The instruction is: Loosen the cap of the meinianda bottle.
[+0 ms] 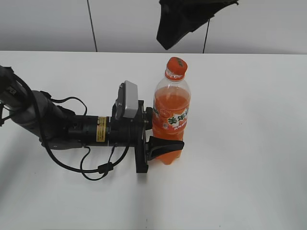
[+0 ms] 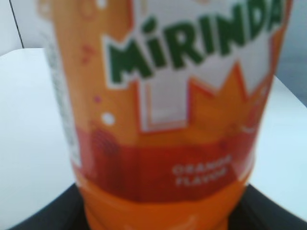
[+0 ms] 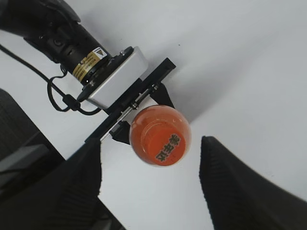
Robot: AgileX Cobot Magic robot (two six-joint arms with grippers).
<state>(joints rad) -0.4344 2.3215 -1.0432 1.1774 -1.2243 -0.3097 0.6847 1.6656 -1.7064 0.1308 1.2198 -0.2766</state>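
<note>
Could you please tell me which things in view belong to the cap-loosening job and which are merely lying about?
Job:
clear plastic orange-soda bottle
round orange plastic cap
left gripper, holding the bottle
right gripper, open above it

Lying about:
white table only; nothing loose.

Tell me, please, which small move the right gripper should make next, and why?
Probably lower straight down. The right gripper hangs open above the cap, fingers apart on both sides, not touching. The left gripper already clamps the meinianda bottle upright.
</note>
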